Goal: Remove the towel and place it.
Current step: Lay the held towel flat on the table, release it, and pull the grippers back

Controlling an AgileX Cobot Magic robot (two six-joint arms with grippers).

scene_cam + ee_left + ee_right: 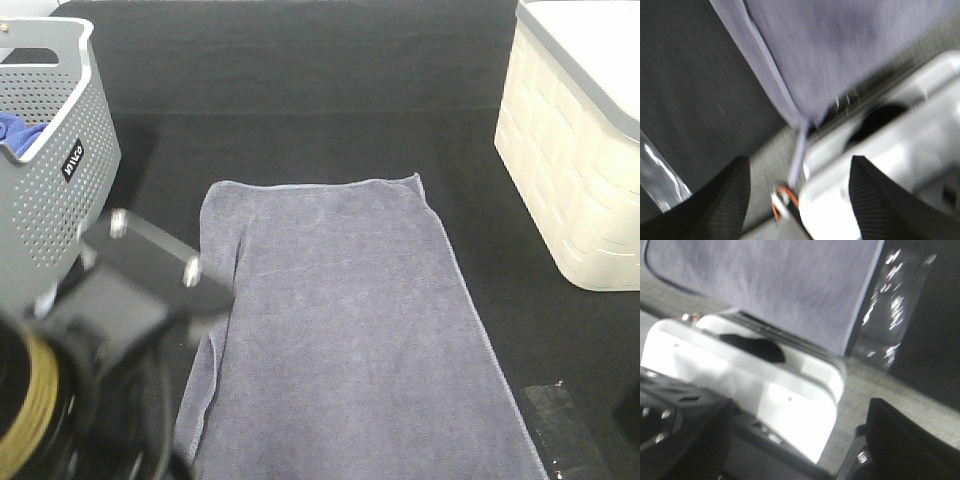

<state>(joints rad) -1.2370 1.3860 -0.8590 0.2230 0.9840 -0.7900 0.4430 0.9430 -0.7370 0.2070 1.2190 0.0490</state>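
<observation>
The slate-grey towel (340,330) lies spread flat on the black table, its long side running from the middle toward the front edge. Its left edge is folded over a little. In the left wrist view the towel (840,50) ends in a corner with a loose thread hanging over the table's front edge. My left gripper (799,195) is open and empty, back from that corner. My left arm (130,300) fills the lower left of the exterior view. My right gripper (795,450) is open and empty, back from the towel's (765,280) front hem. It is out of the exterior view.
A grey perforated basket (50,150) holding a bright blue cloth (20,130) stands at the far left. A cream woven basket (580,150) stands at the far right. Shiny tape (560,420) marks the table beside the towel's front right corner. The white robot base (765,385) sits below the table edge.
</observation>
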